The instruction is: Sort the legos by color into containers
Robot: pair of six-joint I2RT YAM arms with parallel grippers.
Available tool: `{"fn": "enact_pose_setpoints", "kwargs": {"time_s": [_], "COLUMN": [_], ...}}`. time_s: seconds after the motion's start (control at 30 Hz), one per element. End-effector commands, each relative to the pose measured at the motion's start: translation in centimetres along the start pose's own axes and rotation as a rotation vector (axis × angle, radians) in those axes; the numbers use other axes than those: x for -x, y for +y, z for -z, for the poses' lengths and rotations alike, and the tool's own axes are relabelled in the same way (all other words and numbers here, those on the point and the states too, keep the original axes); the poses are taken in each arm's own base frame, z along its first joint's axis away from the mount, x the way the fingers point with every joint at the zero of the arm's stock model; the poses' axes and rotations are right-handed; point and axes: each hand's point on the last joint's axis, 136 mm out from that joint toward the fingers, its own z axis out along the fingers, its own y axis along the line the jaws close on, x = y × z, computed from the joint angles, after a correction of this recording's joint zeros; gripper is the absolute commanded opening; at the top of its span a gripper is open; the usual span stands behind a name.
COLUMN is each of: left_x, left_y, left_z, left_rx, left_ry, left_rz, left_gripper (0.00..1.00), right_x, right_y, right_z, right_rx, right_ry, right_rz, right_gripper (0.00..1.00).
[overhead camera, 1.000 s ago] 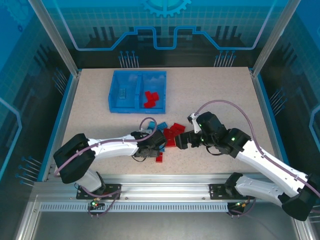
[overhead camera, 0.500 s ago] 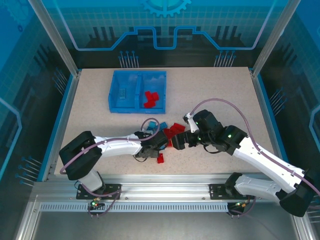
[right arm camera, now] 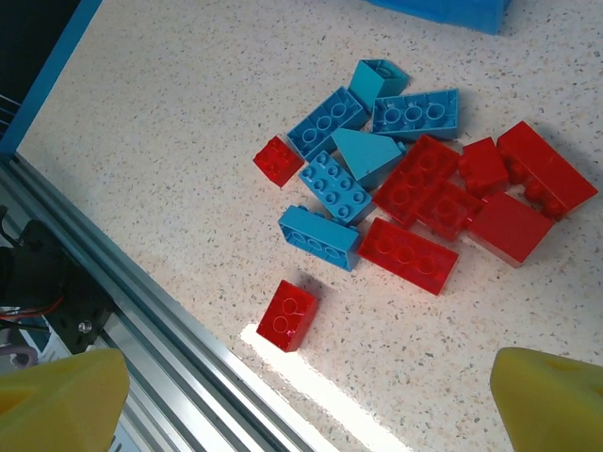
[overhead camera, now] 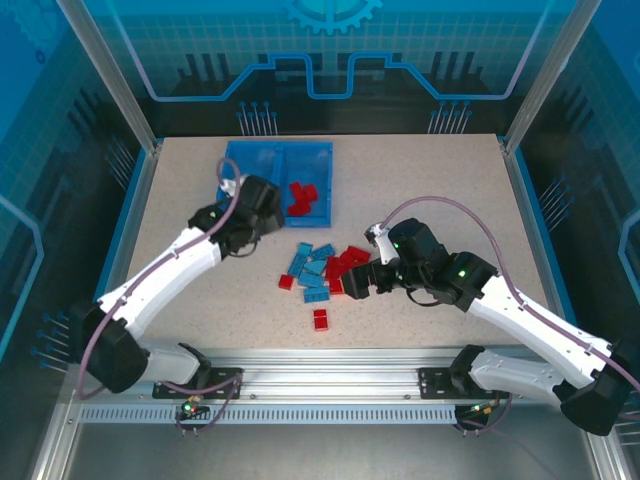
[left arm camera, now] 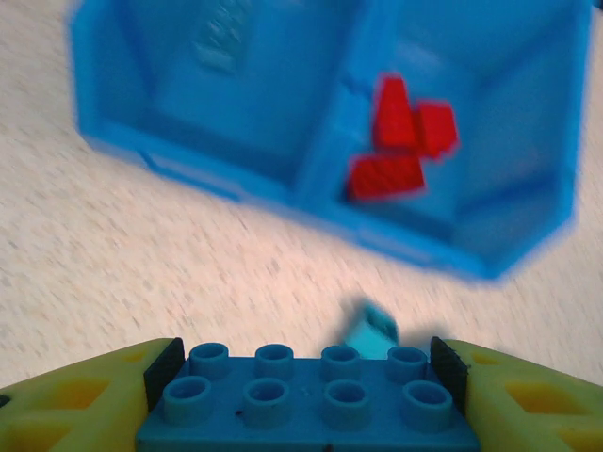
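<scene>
Speckled table (overhead camera: 440, 190): blue bin (overhead camera: 327, 185) near far edge, left of centre.
Left gripper (left arm camera: 306, 372): over table at bin's near side, yellow fingers (left arm camera: 85, 405) clamped on ends of blue two-by-four brick (left arm camera: 301, 419), studs up.
Right gripper (right arm camera: 306, 400): spread wide, holding nothing, above loose pile (right arm camera: 405, 188) between table centre and near edge.
Pile: blue bricks (right arm camera: 339, 174) on left, red bricks (right arm camera: 471, 202) on right, touching.
Right compartment: three red bricks (overhead camera: 302, 198).
Left compartment: one blue brick (left arm camera: 219, 42), blurred.
Lone red brick (right arm camera: 287, 315) apart, nearest near edge.
</scene>
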Motion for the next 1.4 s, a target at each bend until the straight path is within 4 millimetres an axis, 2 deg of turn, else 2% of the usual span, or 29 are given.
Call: {"fn": "enact_pose_setpoints", "kwargs": {"time_s": [0.0, 0.07, 0.17, 0.27, 0.37, 0.43, 0.57, 0.63, 0.73, 0.83, 0.9, 1.0, 1.07, 1.13, 1.3, 1.33, 1.37], "left_x": [4.1, 6.2, 8.1, 9.1, 9.6, 10.0, 10.3, 10.4, 10.6, 10.4, 9.3, 6.3, 3.5, 0.8, -3.6, -4.6, -5.7], "left_y": [1.1, 1.0, 0.3, -0.4, -1.2, -1.5, -1.6, -1.6, -2.2, -2.7, -3.1, -4.4, -5.2, -5.1, -2.3, -1.6, -1.2], "left_z": [-3.7, -6.6, -10.9, -14.2, -16.2, -16.8, -16.7, -15.7, -13.1, -8.3, -4.5, 1.5, 5.2, 7.8, 12.2, 12.7, 13.2], "left_rx": [0.048, 0.072, 0.109, 0.101, 0.09, 0.101, 0.102, 0.088, 0.022, -0.066, -0.145, -0.251, -0.312, -0.342, -0.413, -0.438, -0.474], "left_ry": [-0.025, -0.012, 0.028, 0.077, 0.102, 0.108, 0.114, 0.108, 0.102, 0.075, 0.049, 0.013, 0.004, 0.01, 0.053, 0.069, 0.085], "left_rz": [0.041, 0.061, 0.053, 0.079, 0.093, 0.089, 0.097, 0.105, 0.119, 0.131, 0.11, -0.024, -0.16, -0.285, -0.5, -0.544, -0.594], "left_gripper": [0.52, 0.52, 0.53, 0.6, 0.72, 0.77, 0.84, 0.87, 0.88, 0.88, 0.9, 0.94, 0.99, 0.99, 0.99, 0.99, 0.99], "right_x": [0.1, -0.1, -0.5, -0.7, -0.8, -0.9, -0.9, -0.9, -0.7, -0.7, -0.7, -1.1, -1.7, -2.7, -4.9, -6.4, -7.1], "right_y": [0.1, 0.0, -0.1, -0.3, -0.2, 0.0, -0.1, -0.3, -1.2, -2.5, -2.8, -3.5, -4.2, -4.0, -0.5, -0.4, 0.1], "right_z": [0.5, 0.4, 0.5, 0.7, 0.8, 0.9, 1.1, 1.2, 1.2, 0.7, -0.1, -2.1, -3.8, -5.4, -9.3, -10.3, -11.2], "right_rx": [-0.002, -0.002, 0.001, -0.009, 0.001, 0.012, 0.006, -0.001, -0.052, -0.124, -0.137, -0.163, -0.202, -0.215, -0.155, -0.163, -0.171], "right_ry": [-0.021, -0.015, -0.01, -0.005, -0.003, 0.0, -0.006, -0.01, -0.025, -0.031, -0.021, 0.011, 0.063, 0.117, 0.158, 0.187, 0.2], "right_rz": [0.021, 0.016, 0.014, 0.015, 0.004, 0.002, 0.002, 0.004, -0.012, -0.027, -0.015, 0.015, 0.008, 0.006, -0.04, -0.055, -0.059], "right_gripper": [1.0, 1.0, 1.0, 1.0, 1.0, 1.0, 1.0, 1.0, 1.0, 1.0, 1.0, 1.0, 1.0, 1.0, 1.0, 1.0, 0.99]}}
